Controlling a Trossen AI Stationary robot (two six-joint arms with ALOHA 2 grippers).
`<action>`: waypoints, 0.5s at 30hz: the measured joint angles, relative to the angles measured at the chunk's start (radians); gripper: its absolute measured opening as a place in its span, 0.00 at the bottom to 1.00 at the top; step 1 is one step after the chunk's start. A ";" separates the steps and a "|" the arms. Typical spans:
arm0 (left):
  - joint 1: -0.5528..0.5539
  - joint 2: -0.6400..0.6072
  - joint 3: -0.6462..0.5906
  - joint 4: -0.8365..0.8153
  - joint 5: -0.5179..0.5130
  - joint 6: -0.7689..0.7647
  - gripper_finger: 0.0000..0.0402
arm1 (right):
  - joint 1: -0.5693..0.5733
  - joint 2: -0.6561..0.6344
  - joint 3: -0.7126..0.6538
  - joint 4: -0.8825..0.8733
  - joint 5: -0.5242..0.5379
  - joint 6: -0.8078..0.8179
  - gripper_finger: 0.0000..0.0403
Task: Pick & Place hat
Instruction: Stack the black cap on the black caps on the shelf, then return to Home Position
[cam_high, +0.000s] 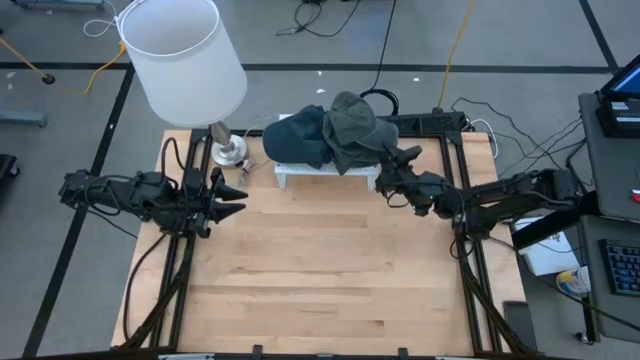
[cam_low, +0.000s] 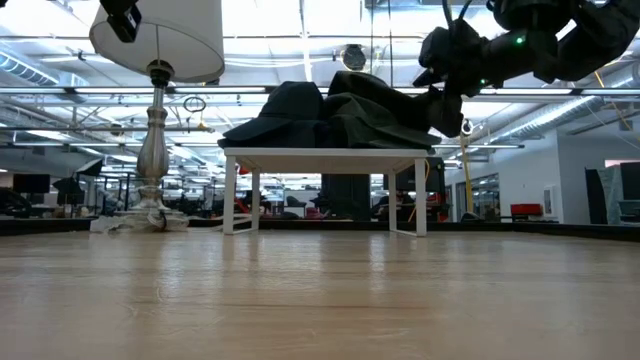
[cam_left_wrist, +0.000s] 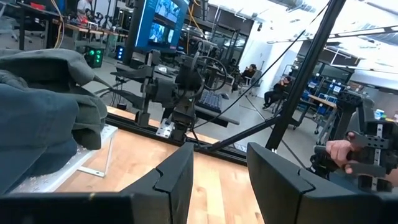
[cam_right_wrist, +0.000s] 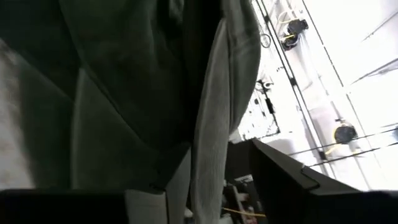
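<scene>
Two hats, a grey-green one (cam_high: 352, 128) overlapping a navy one (cam_high: 296, 138), lie on the white stand (cam_high: 325, 174). The right gripper (cam_high: 393, 165) sits beside the grey-green hat, fingers parted, gripping nothing. The left gripper (cam_high: 236, 199) waits half-open and empty.

Both arms are matte black and jointed, trailing black cables; each gripper has two pointed, angular black fingers (cam_left_wrist: 174, 180).

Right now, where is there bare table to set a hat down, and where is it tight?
Free: the wood in front of the white stand, between both arms, to the near edge. Crowded: the back edge, where the lamp stands beside the stand, the hats cover its top, and the right claw sits at the green hat.
</scene>
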 joint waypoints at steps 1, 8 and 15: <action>0.000 0.000 0.000 -0.001 0.000 0.000 0.38 | 0.008 0.000 0.000 -0.003 -0.003 0.019 0.39; 0.000 0.000 0.000 -0.002 0.001 0.000 0.38 | 0.067 0.000 0.000 -0.127 0.001 0.161 0.44; 0.000 0.000 0.000 -0.002 0.002 0.002 0.38 | 0.179 0.000 0.000 -0.178 0.002 0.274 0.43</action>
